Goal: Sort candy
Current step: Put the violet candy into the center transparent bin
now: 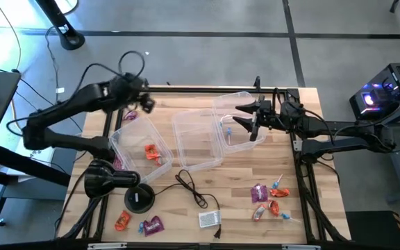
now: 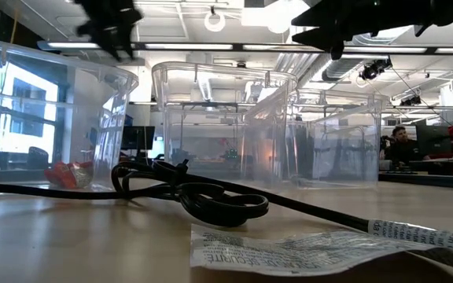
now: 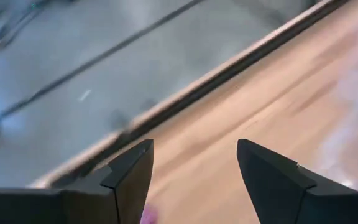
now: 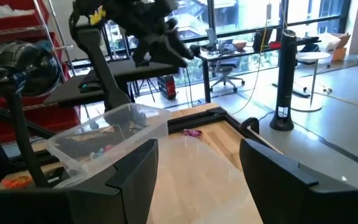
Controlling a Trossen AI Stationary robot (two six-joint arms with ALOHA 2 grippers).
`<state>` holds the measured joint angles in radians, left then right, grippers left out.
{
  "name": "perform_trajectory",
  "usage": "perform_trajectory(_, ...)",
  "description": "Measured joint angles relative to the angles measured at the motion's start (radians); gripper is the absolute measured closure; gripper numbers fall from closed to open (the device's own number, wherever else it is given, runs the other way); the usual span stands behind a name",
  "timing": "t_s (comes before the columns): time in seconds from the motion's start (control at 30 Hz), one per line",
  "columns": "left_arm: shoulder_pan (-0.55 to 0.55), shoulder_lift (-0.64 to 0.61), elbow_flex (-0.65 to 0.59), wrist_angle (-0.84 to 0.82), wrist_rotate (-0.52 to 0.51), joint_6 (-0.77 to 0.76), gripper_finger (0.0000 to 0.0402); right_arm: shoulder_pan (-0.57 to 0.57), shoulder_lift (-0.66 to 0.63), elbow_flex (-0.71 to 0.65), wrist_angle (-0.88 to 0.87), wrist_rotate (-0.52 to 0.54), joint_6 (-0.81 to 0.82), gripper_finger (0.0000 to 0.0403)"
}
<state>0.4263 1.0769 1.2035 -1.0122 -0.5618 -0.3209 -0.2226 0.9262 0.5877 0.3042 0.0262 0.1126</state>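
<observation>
Left gripper [image 1: 146,104] hung open and empty above the bench's [image 1: 255,222] far edge, near a purple candy [image 1: 130,115]; right gripper [image 1: 245,116] waited open over a bin [image 1: 236,122].

You see orange-red candy [image 1: 151,151] in the clear left bin [image 1: 127,132]; right of the black cable [image 1: 192,187], wrappers [image 1: 268,198] gleam purple, orange-red and light blue on pale striped wood [image 1: 242,173].

Left gripper [image 3: 194,168], its two dark fingers [image 3: 129,177] standing apart with nothing between them. Beyond them lies the pale wooden table top [image 3: 272,118], bounded by a dark edge rail [image 3: 216,84]; grey floor [image 3: 73,56] extends past the rail.
</observation>
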Motion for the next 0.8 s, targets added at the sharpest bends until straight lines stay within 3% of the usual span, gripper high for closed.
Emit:
perform_trajectory(0.17, 0.008, -0.081, -0.133, -0.078, -0.066, -0.151, 0.0177, 0.000, 0.000, 0.000, 0.005, 0.000, 0.019, 0.0181)
perform_trajectory(0.4, 0.125, 0.010, -0.324, 0.066, -0.039, -0.095, 0.0177, 0.000, 0.000, 0.000, 0.007, 0.000, 0.021, 0.0181)
perform_trajectory(0.63, 0.320, 0.152, -0.335, 0.131, -0.071, -0.044, 0.0181, 0.000, 0.002, 0.000, 0.007, 0.001, 0.021, 0.0181)
perform_trajectory(0.8, 0.436, 0.234, -0.336, 0.134, 0.038, -0.045, 0.0204, 0.000, 0.013, 0.000, -0.001, 0.001, 0.028, 0.0181)
